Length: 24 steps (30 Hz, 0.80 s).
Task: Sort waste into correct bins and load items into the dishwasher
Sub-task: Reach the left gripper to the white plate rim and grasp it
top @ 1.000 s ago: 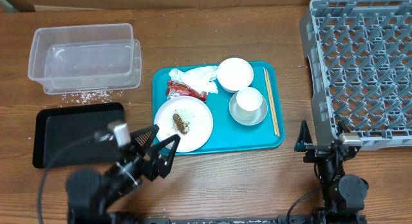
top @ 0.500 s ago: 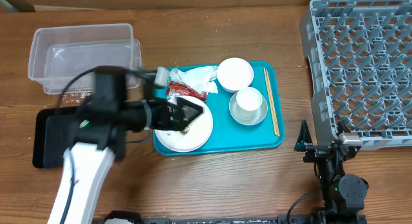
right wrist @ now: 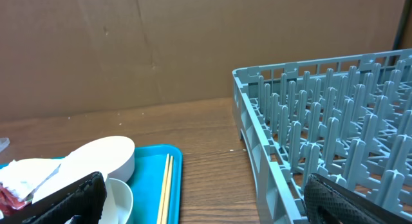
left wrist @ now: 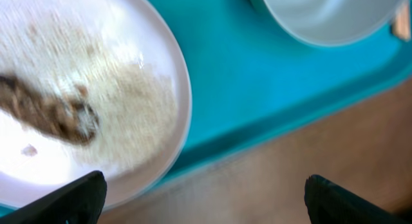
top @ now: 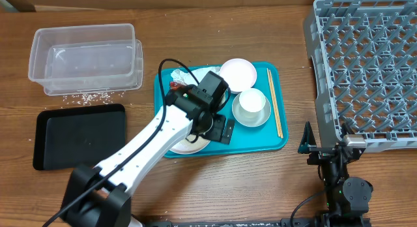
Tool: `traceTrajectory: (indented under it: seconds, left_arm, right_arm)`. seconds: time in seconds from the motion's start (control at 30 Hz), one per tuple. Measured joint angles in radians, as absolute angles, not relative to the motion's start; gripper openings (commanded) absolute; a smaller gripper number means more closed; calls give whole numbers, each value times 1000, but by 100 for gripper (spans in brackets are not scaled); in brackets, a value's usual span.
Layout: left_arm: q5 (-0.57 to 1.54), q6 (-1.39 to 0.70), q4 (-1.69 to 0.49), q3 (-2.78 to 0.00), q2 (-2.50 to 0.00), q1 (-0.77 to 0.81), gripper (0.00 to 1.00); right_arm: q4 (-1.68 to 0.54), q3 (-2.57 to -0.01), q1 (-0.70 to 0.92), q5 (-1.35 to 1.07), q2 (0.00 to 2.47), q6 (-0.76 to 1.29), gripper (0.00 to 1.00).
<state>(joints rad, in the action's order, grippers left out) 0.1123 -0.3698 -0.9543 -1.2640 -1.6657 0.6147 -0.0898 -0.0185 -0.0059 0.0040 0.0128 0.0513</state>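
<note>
On the teal tray [top: 264, 141] lie a white plate [top: 184, 146] with brown food scraps [left wrist: 55, 116], a crumpled napkin [top: 187, 75], a red sauce packet [top: 174, 87], a white bowl [top: 238, 73], a cup [top: 251, 101] standing in a grey dish [top: 251, 119], and chopsticks [top: 274, 103]. My left gripper [top: 220, 129] hangs open over the plate's right edge and the tray's front rim, with nothing between its fingers. My right gripper [top: 326, 141] rests open at the near right beside the dish rack [top: 365, 64]. In the right wrist view the chopsticks [right wrist: 165, 188] and bowl [right wrist: 96, 156] lie ahead.
A clear plastic tub [top: 85, 57] stands at the back left, with loose rice grains in front of it. A black tray [top: 78, 136] lies at the near left. The left arm covers most of the plate from above.
The left arm has swung from the near-left table down and right over the tray, its open gripper now above the plate's right edge. The right arm has not moved.
</note>
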Motion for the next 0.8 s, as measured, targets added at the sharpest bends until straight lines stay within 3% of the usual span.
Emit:
traceTrajectory:
  seconds: [0.23, 0.3, 0.4, 0.43, 0.8]
  left_arm:
    - [59, -407, -811, -1266, -1745, 609, 97]
    - [37, -418, -788, -1270, -1773, 613, 78]
    - [-17, -438, -786, -1271, -1811, 626, 41]
    - [-35, -448, -785, -1271, -1823, 630, 37]
    - [-131, -533, -777, -1271, -1868, 675, 38]
  right_arm:
    - [-90, -19, -6, 4, 13, 51, 100]
    - [-90, -19, -6, 4, 13, 51, 100]
    - [-90, -19, -6, 4, 13, 51, 100]
    - [-89, -19, -6, 4, 13, 52, 100]
    - [-89, -19, -6, 5, 13, 51, 100]
